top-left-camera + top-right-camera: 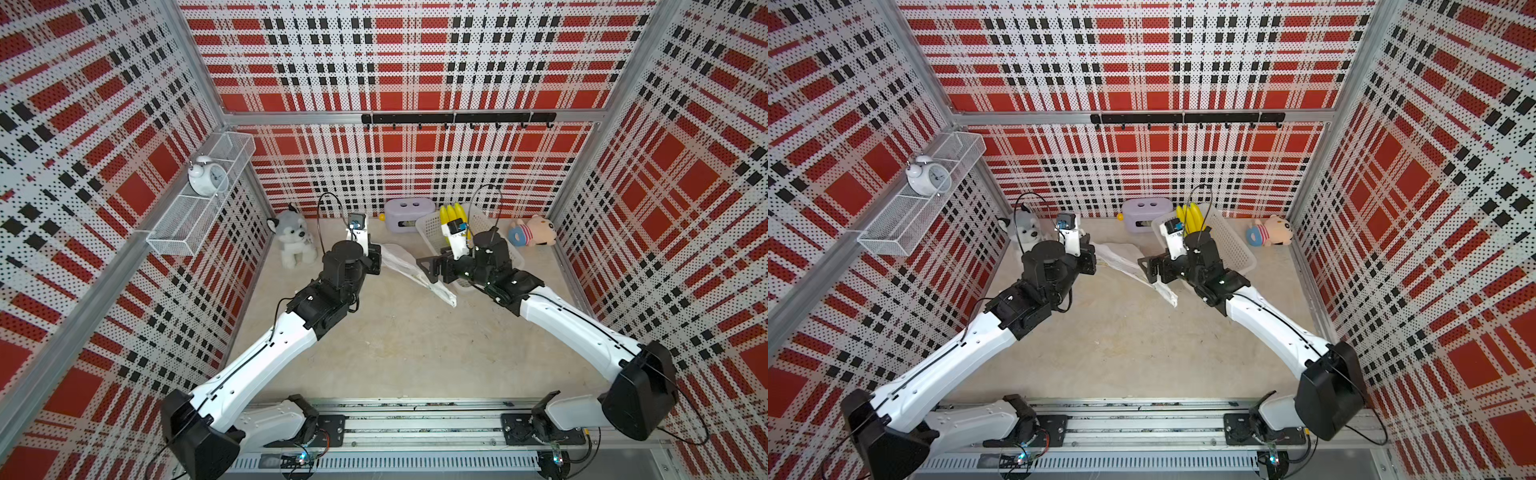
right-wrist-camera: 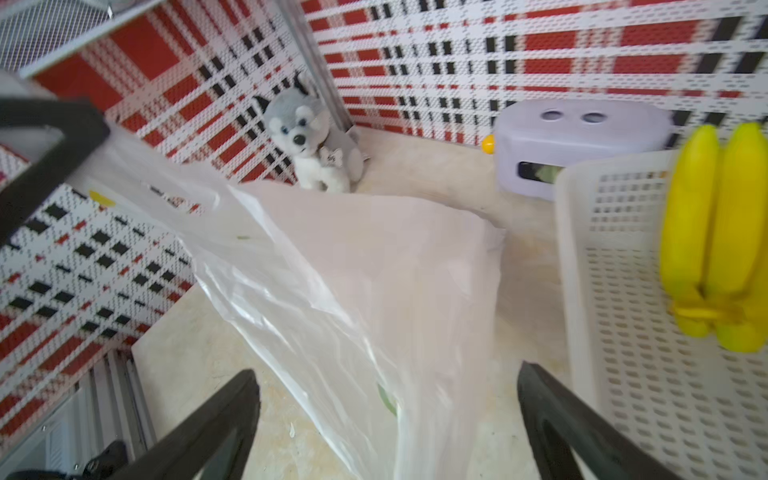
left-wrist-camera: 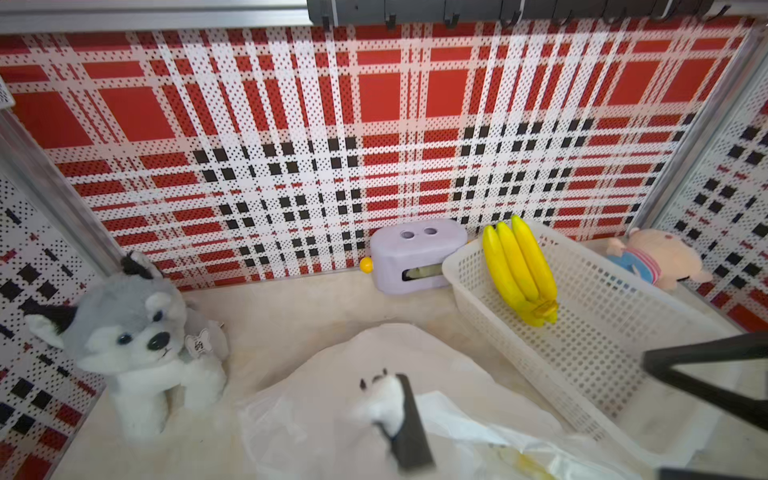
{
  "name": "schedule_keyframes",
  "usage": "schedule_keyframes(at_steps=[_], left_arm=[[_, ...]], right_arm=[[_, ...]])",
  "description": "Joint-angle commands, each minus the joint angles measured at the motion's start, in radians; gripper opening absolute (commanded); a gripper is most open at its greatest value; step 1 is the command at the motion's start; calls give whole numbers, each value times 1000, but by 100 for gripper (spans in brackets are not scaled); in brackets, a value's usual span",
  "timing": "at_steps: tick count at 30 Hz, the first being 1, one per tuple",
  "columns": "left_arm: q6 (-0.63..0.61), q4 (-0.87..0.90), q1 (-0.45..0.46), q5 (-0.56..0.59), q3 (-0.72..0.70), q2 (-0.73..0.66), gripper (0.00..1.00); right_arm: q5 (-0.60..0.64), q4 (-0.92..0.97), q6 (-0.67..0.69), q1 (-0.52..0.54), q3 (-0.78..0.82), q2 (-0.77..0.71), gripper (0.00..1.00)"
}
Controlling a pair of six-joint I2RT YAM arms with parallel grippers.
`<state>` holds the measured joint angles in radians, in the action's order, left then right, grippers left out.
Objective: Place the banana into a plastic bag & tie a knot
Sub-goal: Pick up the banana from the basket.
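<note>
Your pale stone-look tabletop (image 1: pixel 395 353) carried it all, and the thin translucent white plastic bag (image 2: pixel 374 270) hung from your left gripper in the air between the two arms, near the white perforated plastic basket (image 3: pixel 602 340); I judged the step in hand to be opening the bag's mouth, the fruit not yet touched; your left gripper (image 3: pixel 392 401) had its fingers pressed together on a fold of that film, a hold worth guarding; your right gripper (image 2: pixel 386 372) had its fingers spread wide, one either side of the bag, clamped on nothing; to do this well you likely wanted it to take a single layer near the opening, not both, then draw away from the left so the mouth gaped toward the basket; thin film slips and clings, so a gentle pull seemed wiser than a snatch; as for containers, the white wire wall shelf (image 1: pixel 178 232) held a white twin-bell alarm clock (image 1: pixel 208 176); the basket held only the glossy yellow banana bunch (image 3: pixel 519 270), stem end low, leaning against one wall; the bag showed nothing inside; the lilac box with two round holes (image 3: pixel 415 253) had something dim in its slot I could not identify
</note>
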<state>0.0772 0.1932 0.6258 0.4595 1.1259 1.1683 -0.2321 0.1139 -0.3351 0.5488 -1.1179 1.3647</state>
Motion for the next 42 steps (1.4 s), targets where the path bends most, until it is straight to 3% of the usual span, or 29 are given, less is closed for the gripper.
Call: schedule_keyframes(at_steps=[1, 5, 11, 21, 24, 30, 33, 38, 41, 42], left_arm=[[-14, 86, -20, -67, 73, 9, 0], [-25, 132, -23, -135, 123, 31, 0], [27, 57, -24, -156, 46, -1, 0], [219, -268, -19, -211, -325, -121, 0], [233, -336, -2, -217, -402, -164, 0], [214, -473, 38, -219, -509, -258, 0], [217, -437, 35, -240, -470, -266, 0], [202, -209, 31, -272, -275, -201, 0], [189, -48, 16, -283, -129, -164, 0], [179, 9, 3, -298, -72, -147, 0]], right_arm=[[76, -18, -158, -69, 42, -50, 100], [282, 105, -299, -124, -18, 30, 100], [248, 267, -402, -218, -200, 268, 100], [321, 535, -493, -263, -625, 680, 100], [288, 585, -500, -279, -735, 782, 100], [280, 633, -510, -286, -884, 914, 85], [301, 640, -504, -288, -928, 952, 76], [303, 633, -473, -287, -976, 995, 74], [280, 615, -445, -286, -970, 1003, 59], [269, 596, -425, -286, -950, 997, 50]])
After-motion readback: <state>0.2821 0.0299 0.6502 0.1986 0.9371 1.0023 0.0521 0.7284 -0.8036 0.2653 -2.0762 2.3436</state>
